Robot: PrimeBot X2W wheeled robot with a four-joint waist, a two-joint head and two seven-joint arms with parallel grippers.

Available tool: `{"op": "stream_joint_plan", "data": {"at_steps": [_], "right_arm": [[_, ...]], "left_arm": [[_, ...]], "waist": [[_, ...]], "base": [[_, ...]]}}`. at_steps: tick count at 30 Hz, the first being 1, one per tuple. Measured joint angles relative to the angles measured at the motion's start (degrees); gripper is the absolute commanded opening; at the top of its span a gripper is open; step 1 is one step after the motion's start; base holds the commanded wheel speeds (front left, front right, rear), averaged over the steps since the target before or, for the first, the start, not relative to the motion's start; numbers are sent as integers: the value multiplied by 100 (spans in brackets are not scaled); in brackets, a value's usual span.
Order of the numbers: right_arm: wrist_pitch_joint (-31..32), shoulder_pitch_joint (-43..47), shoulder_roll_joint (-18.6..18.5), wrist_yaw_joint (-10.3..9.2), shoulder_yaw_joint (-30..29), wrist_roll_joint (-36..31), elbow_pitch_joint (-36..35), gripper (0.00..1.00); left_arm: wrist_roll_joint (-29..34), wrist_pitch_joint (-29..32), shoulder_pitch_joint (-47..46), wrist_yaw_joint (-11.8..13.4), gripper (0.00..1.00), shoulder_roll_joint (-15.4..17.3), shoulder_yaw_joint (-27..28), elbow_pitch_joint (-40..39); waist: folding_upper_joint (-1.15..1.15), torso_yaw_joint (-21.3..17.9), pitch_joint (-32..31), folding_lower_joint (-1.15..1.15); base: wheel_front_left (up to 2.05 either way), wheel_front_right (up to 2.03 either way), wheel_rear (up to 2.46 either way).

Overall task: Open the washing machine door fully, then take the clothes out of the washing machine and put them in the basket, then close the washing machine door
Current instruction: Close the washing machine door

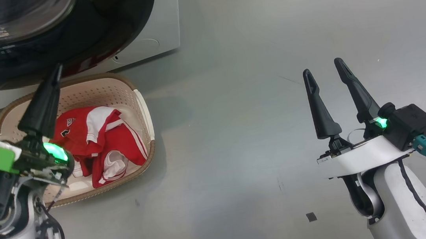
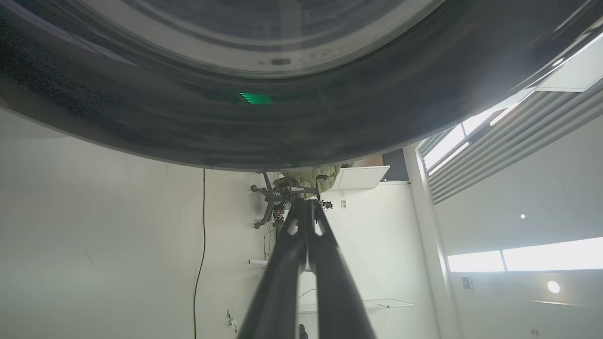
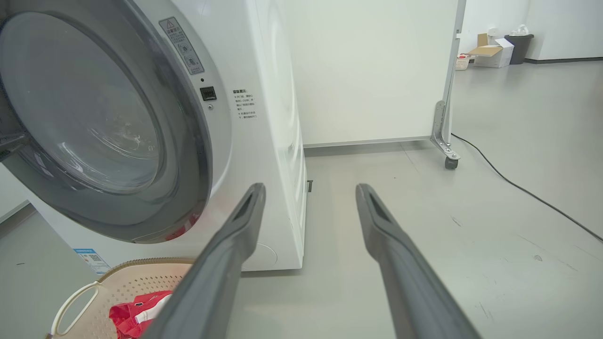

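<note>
One washing machine door (image 1: 120,26), round, glossy black rim around bulging clear glass, just beyond the tip of the left gripper (image 1: 58,70), its two long dark fingers (image 1: 43,107) pressed together on nothing, slanting upward. One basket (image 1: 144,111), cream perforated plastic, brown rim, beneath that gripper; holds one bundle of clothes (image 1: 108,142), crumpled red with white stripes. One right gripper (image 1: 322,66), fingers spread, empty, upright over smooth grey floor (image 1: 238,132).

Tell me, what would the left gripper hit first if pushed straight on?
Probably the wide glossy black rim of the round washing machine door; the shut left gripper aims near its edge, so it might just slip past.
</note>
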Motion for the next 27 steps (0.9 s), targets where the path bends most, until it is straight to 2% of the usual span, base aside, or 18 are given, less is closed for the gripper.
{"op": "stream_joint_plan", "data": {"at_steps": [3,4,5,9,12,20,27], "right_arm": [[0,53,0,1,-20,-70,80,100],[0,94,0,1,-34,-90,103,100],[0,141,0,1,-54,-124,130,100],[0,265,-1,3,-86,-212,254,100],[0,338,0,46,-100,-254,312,100],[0,572,-1,53,-132,-319,457,100],[1,774,0,53,-174,-379,487,100]], "left_arm": [[-76,-29,405,0,0,-77,-5,-189],[-92,-31,531,0,9,-96,-15,-229],[-101,-42,647,0,24,-101,-42,-255],[-102,-81,1073,0,45,-127,-92,-385],[-102,-129,1329,0,100,-132,-164,-458],[-5,-442,1873,0,100,-134,-250,-611],[1107,-1318,2043,0,100,-131,-156,-950]], "waist": [[0,77,-113,0],[0,107,-151,0],[0,139,-188,0],[0,285,-348,0],[0,400,-481,0],[0,719,-868,0],[0,1019,-1181,0]], "base": [[0,0,0],[0,0,0],[0,0,0],[0,0,0],[0,0,0],[0,0,0],[0,0,0]]}}
